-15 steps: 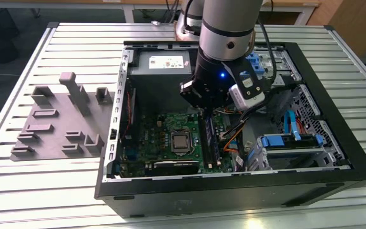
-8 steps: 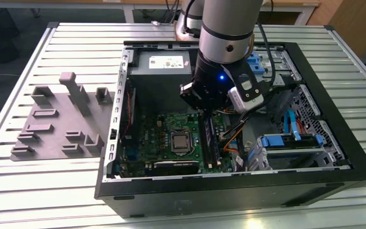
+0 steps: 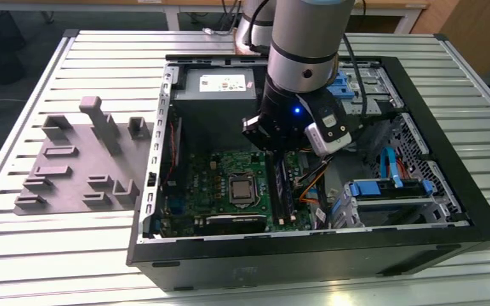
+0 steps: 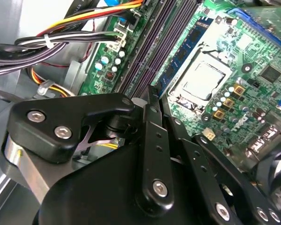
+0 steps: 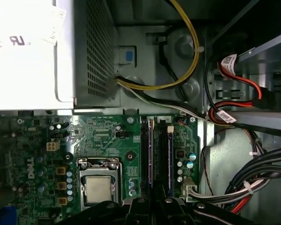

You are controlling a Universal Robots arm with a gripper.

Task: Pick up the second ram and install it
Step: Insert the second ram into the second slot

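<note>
The second ram (image 4: pixel 185 54) is held on edge over the slots (image 5: pixel 159 154) beside the processor socket, just under the hand (image 3: pixel 275 144); the hand is clamped. Probably light, stiff, fragile: best gripped by its long edges

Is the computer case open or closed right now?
Open. The computer case has no side panel on top, and the motherboard inside lies exposed.

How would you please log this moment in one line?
claw: over RAM slots | ram: held in claw | holder tray: on table
</note>
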